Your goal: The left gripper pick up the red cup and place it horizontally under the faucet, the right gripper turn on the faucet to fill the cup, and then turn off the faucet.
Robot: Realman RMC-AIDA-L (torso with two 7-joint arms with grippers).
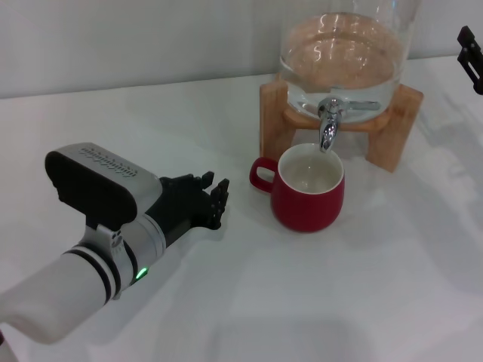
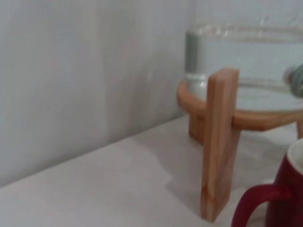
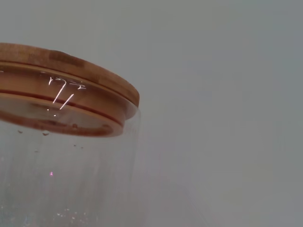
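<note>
The red cup (image 1: 308, 190) stands upright on the white table, right under the chrome faucet (image 1: 329, 121) of the glass dispenser (image 1: 343, 53). Its handle points toward my left gripper (image 1: 213, 197), which is a short way to the left of the cup, apart from it, fingers mostly closed and empty. The left wrist view shows the cup's handle and side (image 2: 274, 201) beside a wooden stand leg (image 2: 218, 142). Only a black tip of my right gripper (image 1: 471, 59) shows at the right edge, high beside the dispenser. The right wrist view shows the dispenser's wooden lid (image 3: 66, 94).
The dispenser rests on a wooden stand (image 1: 400, 124) at the back of the table. A plain wall stands behind it. White tabletop (image 1: 302, 302) stretches in front of the cup.
</note>
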